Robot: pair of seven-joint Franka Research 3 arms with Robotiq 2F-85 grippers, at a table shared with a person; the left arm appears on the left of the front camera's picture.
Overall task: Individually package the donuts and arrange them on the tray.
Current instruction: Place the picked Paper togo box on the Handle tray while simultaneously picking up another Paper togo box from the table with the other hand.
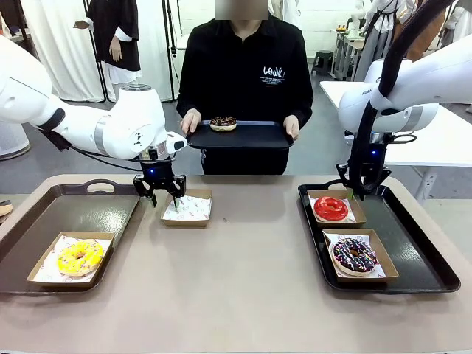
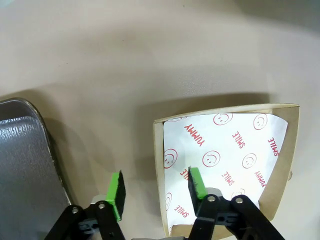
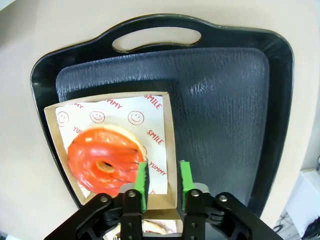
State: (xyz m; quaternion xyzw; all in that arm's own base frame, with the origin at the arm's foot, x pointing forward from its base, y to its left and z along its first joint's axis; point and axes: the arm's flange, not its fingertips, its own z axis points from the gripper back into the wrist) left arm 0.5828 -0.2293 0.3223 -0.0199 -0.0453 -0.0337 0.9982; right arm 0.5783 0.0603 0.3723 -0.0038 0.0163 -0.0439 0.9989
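Cardboard light and bendy, best pinched by a side wall, sparing soft icing: left gripper (image 2: 155,182) closing on the empty box (image 2: 159,145), right gripper (image 3: 164,175) beside the red donut (image 3: 102,157), hold impossible to tell.

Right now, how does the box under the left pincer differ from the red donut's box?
The empty box holds only paper; the red donut's box holds the red donut. The empty box sits on the table; the red donut's box in the right tray. Both have smiley-print liners.

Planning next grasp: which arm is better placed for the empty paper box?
Left: the left end effector straddles the wall of the empty box; the right end effector is at the red donut.
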